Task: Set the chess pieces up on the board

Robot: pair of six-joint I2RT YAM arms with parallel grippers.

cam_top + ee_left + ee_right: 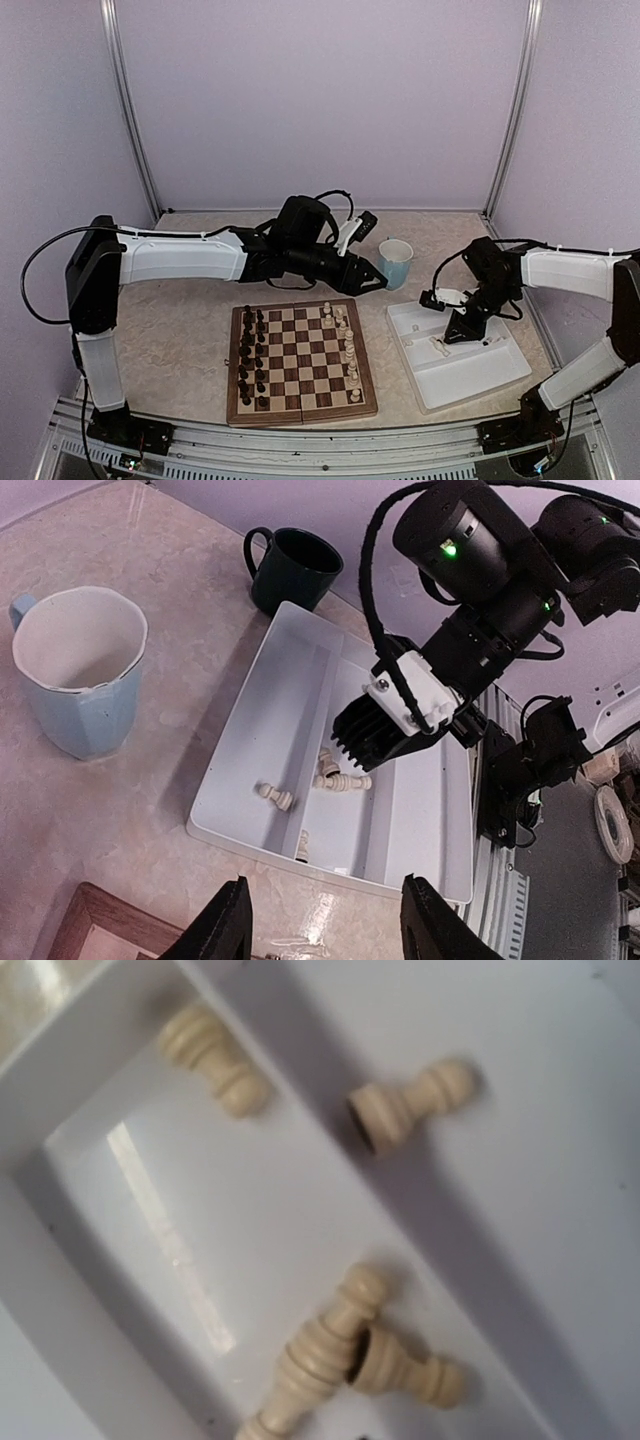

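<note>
Hovering above the counter point(180, 330) just off the board's 1 o'clock corner, the left tool point(325, 925) holds its two fingers point(232, 925) well apart with nothing between them. The board point(298, 358) lies in the middle of the counter near the arm bases. Cream chess pieces point(347, 345) stand upright in two files along its 3 o'clock side, and dark pieces point(250, 355) stand along its 9 o'clock side.

A white tray point(480, 375) sits at 3 o'clock of the board, near it but not touching. The right tool point(462, 330) is lowered into this tray. From the left wrist view its black fingers hang just over three cream pieces that lie touching each other. I cannot tell whether it is open or closed.

The right wrist view shows five cream pieces on their sides on the tray floor. The touching three are at 6 o'clock, one piece lies alone at 1 o'clock, and one lies at 11 o'clock against a raised edge.

A pale blue mug point(396, 262) stands at 12 o'clock of the tray's near corner. A dark mug point(295, 568) stands just beside the tray's far end.
</note>
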